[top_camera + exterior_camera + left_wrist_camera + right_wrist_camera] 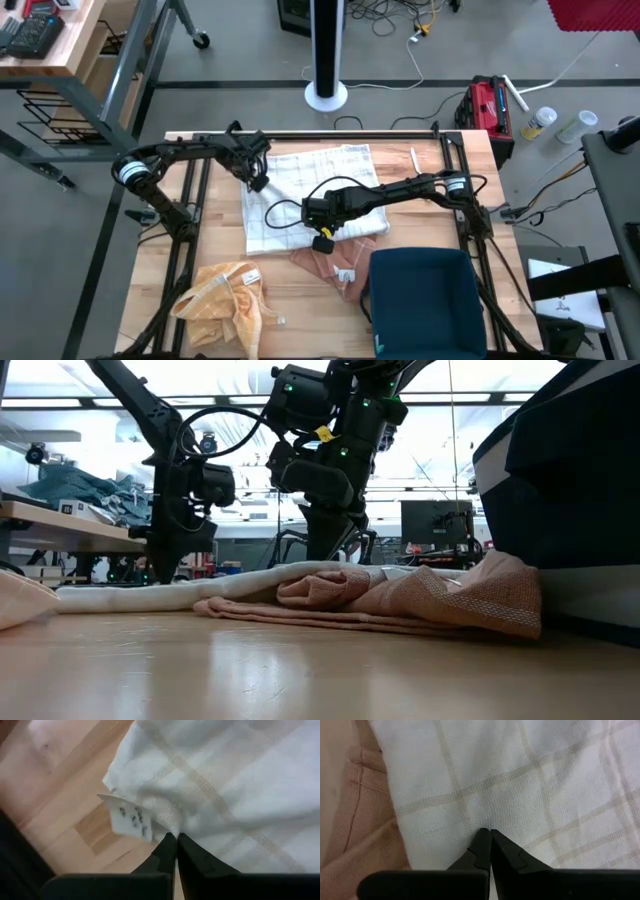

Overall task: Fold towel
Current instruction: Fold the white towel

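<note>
The white towel (312, 190) with thin beige checks lies spread flat at the middle of the table. My left gripper (176, 838) is shut at the towel's left edge (257, 183), beside a small white label (128, 818). My right gripper (487, 833) is shut on the towel a little in from its near edge (322, 226), close to a pink cloth (355, 820). In the low view the towel (190, 593) shows as a low white band behind the pink cloth (400, 600). My left gripper pinches the towel's left edge (167, 822) between its two fingertips, right beside the label. The fingers come steeply from above. The towel lies flat on the table around them. My right gripper has its shut fingertips on the towel's top face (480, 820), a little in from the near edge, and comes steeply from above. The cloth puckers slightly at the tips. The towel lies flat on the table there.
The pink cloth (335, 262) lies crumpled against the towel's near edge. A yellow cloth (225, 298) is heaped at the near left. A dark blue bin (425, 300) stands at the near right. Bare wood (60, 795) shows left of the towel.
</note>
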Tool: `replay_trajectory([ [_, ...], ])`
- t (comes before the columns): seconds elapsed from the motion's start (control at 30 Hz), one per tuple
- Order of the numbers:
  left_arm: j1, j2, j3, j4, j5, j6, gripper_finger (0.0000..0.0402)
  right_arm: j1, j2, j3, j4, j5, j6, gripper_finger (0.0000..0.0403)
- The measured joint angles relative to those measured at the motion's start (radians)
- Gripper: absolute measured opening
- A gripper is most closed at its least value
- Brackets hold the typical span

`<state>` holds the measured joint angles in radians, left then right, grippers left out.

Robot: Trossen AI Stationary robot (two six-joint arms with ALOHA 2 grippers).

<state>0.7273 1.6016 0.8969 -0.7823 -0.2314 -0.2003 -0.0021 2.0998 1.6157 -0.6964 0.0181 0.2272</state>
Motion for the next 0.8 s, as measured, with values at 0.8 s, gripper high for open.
replay_trajectory([
  [0.8, 0.002, 0.000, 0.018, -0.138, -0.074, 0.022, 0.0082, -0.018, -0.034, -0.001, -0.013, -0.001, 0.079, 0.0000],
])
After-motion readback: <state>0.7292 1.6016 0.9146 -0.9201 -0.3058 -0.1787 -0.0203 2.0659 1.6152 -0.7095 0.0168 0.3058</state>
